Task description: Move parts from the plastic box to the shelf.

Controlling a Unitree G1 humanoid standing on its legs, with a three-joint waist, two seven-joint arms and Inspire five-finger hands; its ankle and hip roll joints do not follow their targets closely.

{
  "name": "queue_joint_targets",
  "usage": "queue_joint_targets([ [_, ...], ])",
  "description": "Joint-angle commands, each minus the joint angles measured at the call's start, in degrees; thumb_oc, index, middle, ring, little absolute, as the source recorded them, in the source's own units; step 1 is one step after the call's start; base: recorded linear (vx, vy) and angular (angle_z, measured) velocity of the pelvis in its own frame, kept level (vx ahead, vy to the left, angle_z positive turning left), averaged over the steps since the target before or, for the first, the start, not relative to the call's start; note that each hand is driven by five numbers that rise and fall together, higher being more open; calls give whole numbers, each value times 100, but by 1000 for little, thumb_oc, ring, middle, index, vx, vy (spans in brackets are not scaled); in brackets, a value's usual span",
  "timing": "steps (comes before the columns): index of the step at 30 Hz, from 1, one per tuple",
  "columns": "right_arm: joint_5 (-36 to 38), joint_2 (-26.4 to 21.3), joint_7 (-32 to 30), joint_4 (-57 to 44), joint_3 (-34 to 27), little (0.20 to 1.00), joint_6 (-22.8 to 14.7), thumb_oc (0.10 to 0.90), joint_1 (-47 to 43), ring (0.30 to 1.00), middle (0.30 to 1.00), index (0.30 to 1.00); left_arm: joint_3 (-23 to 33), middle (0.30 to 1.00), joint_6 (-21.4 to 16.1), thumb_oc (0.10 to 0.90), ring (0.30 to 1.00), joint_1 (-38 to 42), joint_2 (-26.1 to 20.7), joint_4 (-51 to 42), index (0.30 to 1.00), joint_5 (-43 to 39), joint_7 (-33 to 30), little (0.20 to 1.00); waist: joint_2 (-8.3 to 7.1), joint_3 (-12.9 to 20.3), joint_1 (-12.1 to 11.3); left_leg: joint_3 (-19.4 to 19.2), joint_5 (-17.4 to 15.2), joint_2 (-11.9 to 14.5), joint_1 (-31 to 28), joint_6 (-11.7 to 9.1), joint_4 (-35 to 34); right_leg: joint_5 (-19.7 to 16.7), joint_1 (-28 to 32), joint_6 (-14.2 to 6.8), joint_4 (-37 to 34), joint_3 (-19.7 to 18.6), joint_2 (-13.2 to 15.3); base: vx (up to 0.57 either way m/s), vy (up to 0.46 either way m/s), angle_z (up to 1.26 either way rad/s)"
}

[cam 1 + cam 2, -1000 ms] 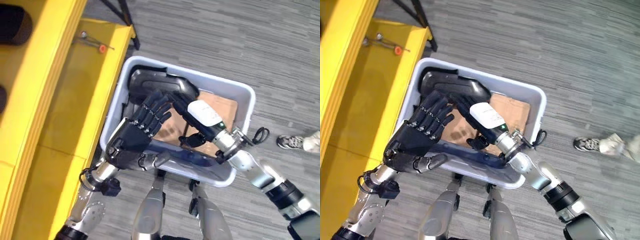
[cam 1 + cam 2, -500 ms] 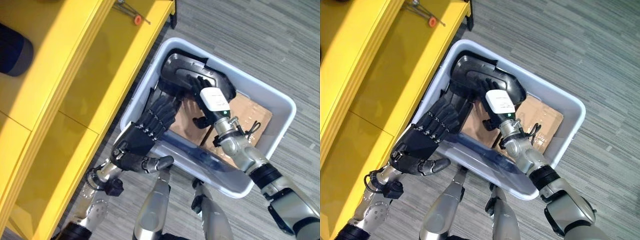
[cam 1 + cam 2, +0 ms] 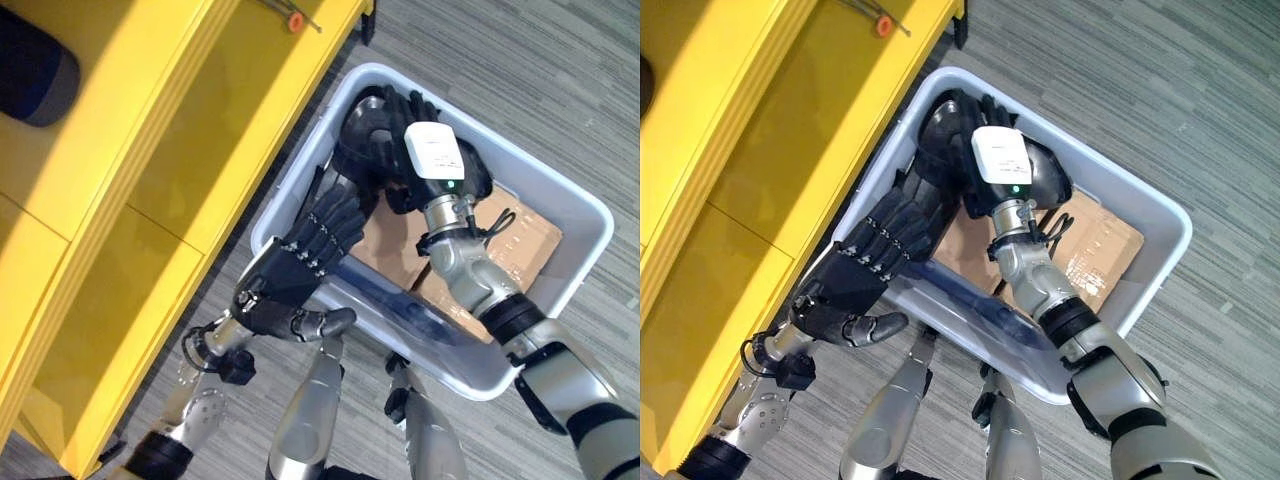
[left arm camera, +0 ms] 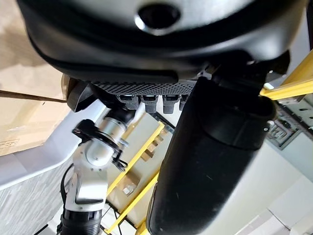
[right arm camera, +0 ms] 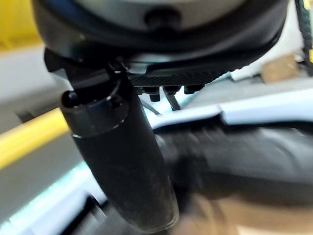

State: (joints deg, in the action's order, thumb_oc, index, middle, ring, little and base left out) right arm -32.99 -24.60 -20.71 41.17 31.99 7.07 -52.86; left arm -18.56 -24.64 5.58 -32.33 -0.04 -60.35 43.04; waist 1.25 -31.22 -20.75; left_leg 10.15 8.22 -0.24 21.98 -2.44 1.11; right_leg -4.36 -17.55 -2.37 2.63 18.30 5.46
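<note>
Seen from the robot's head looking down: a pale grey plastic box [image 3: 560, 290] sits on grey carpet floor [image 3: 560, 90] just beside a yellow shelf [image 3: 150, 180]. At the box's far end lies a large black moulded part [image 3: 1045, 178], resting over flat brown cardboard [image 3: 520, 235] that lines the bottom. The left robot hand [image 3: 305, 265] reaches over the near rim with fingers straight and spread, fingertips at the part's near edge. The right robot hand [image 3: 400, 125], with a white cover on its back, lies on top of the part; its fingers are open, not curled round the part. A small orange-tipped tool [image 3: 293, 20] lies on the shelf's lower board. The step in hand looks like getting hold of the black part from both sides. Next, both hands would likely need a firm hold before lifting it clear of the box walls and swinging it left to the shelf
</note>
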Motion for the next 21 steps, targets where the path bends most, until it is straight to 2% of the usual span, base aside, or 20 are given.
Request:
queue_joint_targets([
  [1,153,-107,622,-300,544,1000,-107,900,-501,1000,1000,1000,182,1000,-65,900,1000,23,116,-639,1000,-62,527,1000,41,142,5,-428,-284,-83,182,181,156,668,107,-165,867,406,247,46,-81,17],
  [4,273,-164,933,221,862,1000,-259,900,-506,1000,1000,1000,321,1000,129,900,1000,-73,79,-675,1000,-3,714,1000,-33,142,-102,-384,-381,-66,121,137,136,765,175,-223,893,401,222,108,-147,12],
  [6,333,-218,435,187,930,1000,-637,900,-478,1000,1000,1000,393,1000,204,900,1000,-116,28,-765,1000,12,710,1000,-91,142,-121,-373,-386,-50,150,148,147,745,169,-237,884,422,187,37,-115,5],
  [7,238,-227,569,24,883,1000,-752,900,-448,1000,1000,1000,426,1000,216,900,1000,-149,-7,-777,1000,-21,747,1000,-113,142,-107,-372,-387,-52,154,154,158,731,163,-254,891,420,180,27,-75,6],
  [9,184,-221,999,-205,885,1000,-579,900,-410,1000,1000,1000,475,1000,207,900,1000,-145,-26,-752,1000,39,737,1000,-154,142,-85,-366,-387,-48,148,145,155,729,159,-264,896,413,170,20,-50,4],
  [10,24,-211,1402,-335,1041,1000,-267,900,-349,1000,1000,1000,522,1000,238,900,1000,-149,11,-749,1000,69,774,1000,-184,142,-81,-374,-387,-35,122,138,134,742,176,-257,891,409,154,-49,-35,-3],
  [11,-63,-213,1529,-333,1139,1000,6,900,-350,1000,1000,1000,568,1000,263,900,1000,-129,35,-762,1000,110,819,1000,-197,142,-84,-379,-261,-33,237,167,144,635,104,-203,844,471,139,17,-88,-5],
  [12,-257,-166,1471,-214,1263,1000,89,900,-232,1000,1000,1000,606,1000,304,900,1000,-193,59,-801,1000,199,832,1000,-219,142,-103,-386,-383,-4,74,138,95,752,223,-237,859,391,113,-50,-46,-1],
  [13,-421,-180,1477,-152,1257,1000,114,900,-232,1000,1000,1000,646,1000,336,900,1000,-172,50,-807,1000,167,884,1000,-212,142,-98,-379,-260,-7,178,167,109,636,163,-195,819,465,108,21,-62,0],
  [15,-736,-364,1423,-199,1248,1000,103,900,-69,1000,1000,1000,784,1000,368,900,1000,-265,13,-825,1000,132,972,1000,-263,142,-75,-388,-263,9,134,165,94,620,228,-210,777,452,89,-12,-32,5],
  [18,-996,-824,1208,-698,1174,1000,131,900,421,1000,1000,1000,964,1000,348,900,1000,-443,-96,-960,1000,114,948,1000,-431,142,42,-486,-318,89,50,174,88,586,293,-246,728,373,43,21,-55,-2],
  [21,-1350,-1426,942,-1630,774,1000,14,900,1121,1000,1000,1000,1128,1000,217,900,1000,-683,-265,-1109,1000,113,829,1000,-645,142,258,-632,-378,185,-22,194,91,528,310,-293,695,232,-18,4,-54,-13],
])
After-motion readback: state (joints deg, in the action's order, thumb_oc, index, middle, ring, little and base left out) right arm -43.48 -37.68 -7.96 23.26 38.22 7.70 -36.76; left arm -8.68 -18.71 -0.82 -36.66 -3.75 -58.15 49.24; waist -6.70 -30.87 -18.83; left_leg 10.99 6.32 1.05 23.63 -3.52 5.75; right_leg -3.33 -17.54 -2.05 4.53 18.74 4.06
